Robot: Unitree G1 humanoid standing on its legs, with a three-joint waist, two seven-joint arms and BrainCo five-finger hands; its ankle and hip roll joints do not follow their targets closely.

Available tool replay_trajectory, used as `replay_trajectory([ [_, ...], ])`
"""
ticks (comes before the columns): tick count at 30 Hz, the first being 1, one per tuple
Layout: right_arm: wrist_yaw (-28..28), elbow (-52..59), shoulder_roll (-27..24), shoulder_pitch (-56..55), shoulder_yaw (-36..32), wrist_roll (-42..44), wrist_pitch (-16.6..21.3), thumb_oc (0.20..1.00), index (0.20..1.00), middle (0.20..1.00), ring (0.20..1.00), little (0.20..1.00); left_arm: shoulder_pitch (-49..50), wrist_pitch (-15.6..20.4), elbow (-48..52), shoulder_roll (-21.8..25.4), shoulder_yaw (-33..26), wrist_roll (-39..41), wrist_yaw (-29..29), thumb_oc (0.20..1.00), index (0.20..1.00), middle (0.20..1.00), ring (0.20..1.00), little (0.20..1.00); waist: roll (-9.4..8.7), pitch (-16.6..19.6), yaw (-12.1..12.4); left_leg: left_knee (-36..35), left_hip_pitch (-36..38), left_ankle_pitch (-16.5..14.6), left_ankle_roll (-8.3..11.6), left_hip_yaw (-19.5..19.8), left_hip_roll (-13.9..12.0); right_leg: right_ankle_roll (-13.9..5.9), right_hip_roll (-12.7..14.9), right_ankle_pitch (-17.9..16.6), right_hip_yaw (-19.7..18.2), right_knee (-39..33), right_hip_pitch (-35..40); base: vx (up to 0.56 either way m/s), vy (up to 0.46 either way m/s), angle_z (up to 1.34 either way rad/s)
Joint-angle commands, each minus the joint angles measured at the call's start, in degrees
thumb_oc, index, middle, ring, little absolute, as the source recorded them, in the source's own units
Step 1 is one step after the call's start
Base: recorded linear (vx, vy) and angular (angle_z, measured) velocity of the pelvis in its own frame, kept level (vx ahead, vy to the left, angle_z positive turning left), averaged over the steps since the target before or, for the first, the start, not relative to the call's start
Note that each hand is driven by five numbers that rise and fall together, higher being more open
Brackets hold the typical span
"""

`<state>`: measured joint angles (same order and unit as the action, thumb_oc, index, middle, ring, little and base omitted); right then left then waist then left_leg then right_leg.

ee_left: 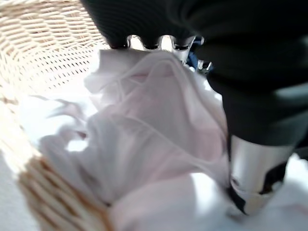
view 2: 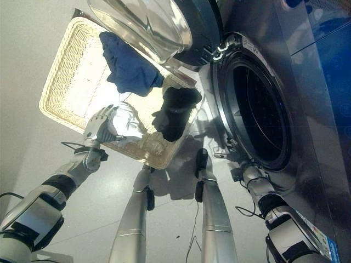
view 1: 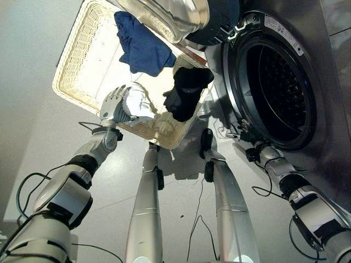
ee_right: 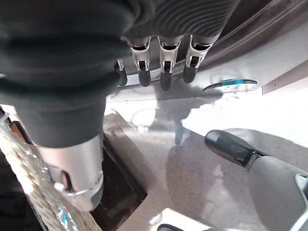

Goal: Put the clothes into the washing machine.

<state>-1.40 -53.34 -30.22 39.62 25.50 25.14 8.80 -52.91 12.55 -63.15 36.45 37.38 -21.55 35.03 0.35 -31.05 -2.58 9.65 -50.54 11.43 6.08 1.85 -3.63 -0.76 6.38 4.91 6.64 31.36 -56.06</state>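
A cream wicker basket stands on the floor left of the washing machine. In it lie a blue garment at the far side and a white garment at the near edge. A black garment hangs over the basket's rim on the machine's side. My left hand is inside the basket, its fingers and thumb dug into the bunched white garment. My right hand hovers low by the drum opening, fingers straight and holding nothing.
The machine's round glass door is swung open and hangs over the basket's far corner. Grey floor stretches to the left of the basket. The machine's dark front panel runs along the right.
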Motion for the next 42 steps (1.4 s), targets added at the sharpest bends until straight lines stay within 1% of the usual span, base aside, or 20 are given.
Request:
replay_trajectory([
  [1,-0.1,1.4,-2.0,-0.5,0.4,2.5,2.9,1.0,1.0,1.0,1.0,1.0,-0.6,-3.7,-3.1,0.2,-1.5,-2.6,2.3,1.0,1.0,1.0,1.0,1.0,-2.47,1.3,0.8,8.8,-1.1,-7.2,0.38,-1.1,2.4,-6.5,-1.7,-9.3,-1.2,-11.4,2.6,0.0,0.0,0.0],
  [3,0.0,1.1,-1.9,0.1,0.7,2.7,3.1,1.0,1.0,1.0,1.0,1.0,-1.1,-4.9,-4.2,0.1,-0.9,-3.7,2.2,1.0,1.0,1.0,1.0,1.0,-2.48,1.3,0.8,8.9,-1.3,-7.2,0.43,-1.2,2.3,-6.46,-1.5,-9.3,-1.1,-11.4,2.5,0.0,0.0,0.0],
  [5,0.2,0.7,-2.0,0.9,1.2,3.0,3.2,1.0,1.0,1.0,1.0,1.0,-2.0,-5.0,-4.9,-0.1,-0.1,-5.2,1.1,1.0,1.0,1.0,1.0,1.0,-2.42,1.3,0.7,8.8,-1.6,-6.9,0.53,-1.4,2.1,-6.47,-1.5,-9.3,-1.1,-11.4,2.3,0.0,0.0,0.0],
  [10,-0.1,0.8,-1.9,2.3,1.9,3.6,3.3,1.0,1.0,1.0,1.0,1.0,-3.5,-5.6,-5.5,-0.9,1.9,-5.1,1.3,1.0,1.0,1.0,1.0,1.0,-2.32,1.3,0.4,8.6,-2.0,-6.6,0.55,-1.7,2.0,-6.6,-1.5,-9.4,-1.3,-11.3,1.8,0.0,0.0,0.0],
  [13,0.0,0.6,-1.6,3.4,2.4,4.1,4.0,1.0,1.0,1.0,1.0,1.0,-5.5,-5.9,-6.7,-1.6,3.3,-5.2,-0.3,1.0,1.0,1.0,1.0,1.0,-2.41,1.3,0.2,8.4,-2.2,-6.6,0.58,-2.0,1.8,-6.7,-1.4,-9.6,-1.3,-11.5,1.6,0.0,0.0,0.0],
  [14,0.0,0.5,-1.6,3.6,2.4,4.1,4.1,1.0,1.0,1.0,1.0,1.0,-5.8,-5.7,-7.0,-1.7,3.5,-5.2,-0.8,0.843,0.843,0.843,0.843,0.843,-2.42,1.3,0.1,8.4,-2.3,-6.6,0.59,-2.1,1.8,-6.71,-1.4,-9.6,-1.3,-11.5,1.5,0.0,0.0,0.0],
  [15,0.0,0.6,-1.6,3.9,2.5,4.3,4.1,1.0,1.0,1.0,1.0,1.0,-6.1,-5.5,-7.2,-1.8,3.9,-5.0,-1.7,0.595,0.595,0.595,0.595,0.595,-2.44,1.3,0.0,8.4,-2.3,-6.5,0.59,-2.1,1.8,-6.72,-1.4,-9.7,-1.3,-11.6,1.5,0.0,0.0,0.0],
  [16,-0.3,1.2,-1.4,4.5,2.9,4.4,4.0,1.0,1.0,1.0,1.0,1.0,-6.6,-5.5,-7.5,-2.2,4.3,-4.9,-3.5,0.247,0.247,0.247,0.247,0.247,-2.49,1.3,-0.1,8.4,-2.5,-6.5,0.68,-2.2,1.8,-6.81,-1.4,-9.8,-1.4,-11.7,1.3,0.0,0.0,0.0],
  [17,-0.4,1.4,-1.2,4.8,3.0,4.4,4.1,1.0,1.0,1.0,1.0,1.0,-6.8,-5.0,-7.6,-2.4,4.4,-4.3,-5.0,0.2,0.2,0.2,0.2,0.2,-2.53,1.3,-0.2,8.3,-2.6,-6.4,0.69,-2.3,1.8,-6.87,-1.4,-9.9,-1.4,-11.7,1.2,0.0,0.0,0.0],
  [19,-0.6,2.0,-0.9,5.1,3.3,4.4,4.2,1.0,1.0,1.0,1.0,1.0,-7.0,-4.4,-7.6,-2.8,4.8,-3.1,-7.5,0.2,0.2,0.2,0.2,0.2,-2.57,1.3,-0.3,8.3,-2.7,-6.3,0.79,-2.4,1.7,-6.88,-1.5,-10.0,-1.5,-11.8,1.0,0.0,0.0,0.0],
  [24,-0.3,3.4,-0.7,5.4,3.4,6.3,4.7,1.0,1.0,1.0,1.0,1.0,-7.1,-4.1,-7.2,-3.5,4.5,-0.8,-10.1,0.2,0.2,0.2,0.2,0.2,-2.55,1.3,-0.5,8.0,-2.9,-6.1,0.86,-2.8,1.5,-6.98,-1.6,-10.1,-1.6,-11.8,0.8,0.0,0.0,0.0],
  [28,0.1,5.2,-0.4,5.4,3.0,9.0,5.2,1.0,1.0,1.0,1.0,1.0,-6.8,-3.9,-7.0,-3.4,3.3,2.2,-10.6,0.2,0.2,0.2,0.2,0.2,-2.6,1.3,-0.6,7.7,-2.9,-6.0,0.98,-2.9,1.4,-7.03,-1.6,-10.1,-1.6,-12.1,0.7,0.0,0.0,0.0],
  [30,0.2,7.0,-0.2,5.1,2.8,11.2,5.4,1.0,1.0,1.0,1.0,1.0,-6.2,-3.3,-6.5,-3.5,1.8,6.0,-10.7,0.2,0.2,0.2,0.2,0.2,-2.69,1.3,-0.6,7.7,-2.9,-5.9,1.1,-2.9,1.4,-7.01,-1.6,-10.2,-1.5,-12.1,0.7,0.0,0.0,0.0],
  [31,0.6,8.1,-0.1,4.9,2.4,12.6,5.6,1.0,1.0,1.0,1.0,1.0,-5.8,-2.2,-5.9,-3.4,0.2,8.8,-11.0,0.2,0.2,0.2,0.2,0.2,-2.68,1.3,-0.5,7.6,-2.8,-5.9,1.2,-2.9,1.4,-7.02,-1.5,-10.0,-1.4,-12.1,0.8,0.0,0.0,0.0],
  [34,0.6,10.5,0.1,4.1,1.6,14.2,5.6,1.0,1.0,1.0,1.0,1.0,-4.7,-0.7,-4.6,-3.4,-2.4,11.2,-10.6,0.2,0.2,0.2,0.2,0.2,-2.67,1.3,-0.4,7.7,-3.1,-5.8,1.23,-2.8,1.4,-7.02,-1.4,-9.9,-1.3,-11.9,0.6,0.0,0.0,0.0],
  [37,0.6,10.5,0.1,4.1,1.6,14.2,5.6,1.0,1.0,1.0,1.0,1.0,-4.7,-0.7,-4.6,-3.4,-2.4,11.2,-10.6,0.2,0.2,0.2,0.2,0.2,-2.67,1.3,-0.4,7.7,-3.1,-5.8,1.23,-2.8,1.4,-7.02,-1.4,-9.9,-1.3,-11.9,0.6,0.0,0.0,0.0],
  [38,1.7,16.7,0.1,2.1,0.6,19.9,5.8,1.0,1.0,1.0,1.0,1.0,-2.3,6.9,0.8,-3.2,-9.2,22.1,-7.4,0.2,0.2,0.2,0.2,0.2,-2.66,1.3,0.0,7.5,-3.1,-5.9,1.31,-2.8,1.4,-6.96,-1.4,-9.4,-1.0,-11.4,0.5,0.0,0.0,0.0],
  [39,1.7,17.8,0.1,1.6,0.5,20.5,5.8,1.0,1.0,1.0,1.0,1.0,-1.9,7.4,2.0,-3.1,-9.8,22.6,-7.1,0.2,0.2,0.2,0.2,0.2,-2.66,1.3,0.0,7.5,-3.1,-5.9,1.3,-2.9,1.4,-6.97,-1.4,-9.4,-0.9,-11.4,0.5,0.02,-0.046,0.0],
  [40,2.2,21.8,0.5,0.0,0.1,22.8,5.7,1.0,1.0,1.0,1.0,1.0,-0.5,11.3,6.3,-3.3,-11.8,25.6,-5.6,0.2,0.2,0.2,0.2,0.2,-2.71,1.3,0.2,7.4,-3.2,-5.9,1.28,-2.7,1.6,-6.95,-1.3,-9.4,-0.6,-11.4,0.5,0.0,0.0,0.0],
  [42,2.4,23.9,0.6,-1.2,-0.2,23.6,5.9,1.0,1.0,1.0,1.0,1.0,0.6,13.0,8.8,-3.6,-12.9,26.3,-4.5,0.2,0.2,0.2,0.2,0.2,-2.71,1.3,0.4,7.4,-3.2,-6.0,1.26,-2.5,1.7,-6.95,-1.2,-9.2,-0.4,-11.3,0.5,0.0,-0.042,0.02],
])
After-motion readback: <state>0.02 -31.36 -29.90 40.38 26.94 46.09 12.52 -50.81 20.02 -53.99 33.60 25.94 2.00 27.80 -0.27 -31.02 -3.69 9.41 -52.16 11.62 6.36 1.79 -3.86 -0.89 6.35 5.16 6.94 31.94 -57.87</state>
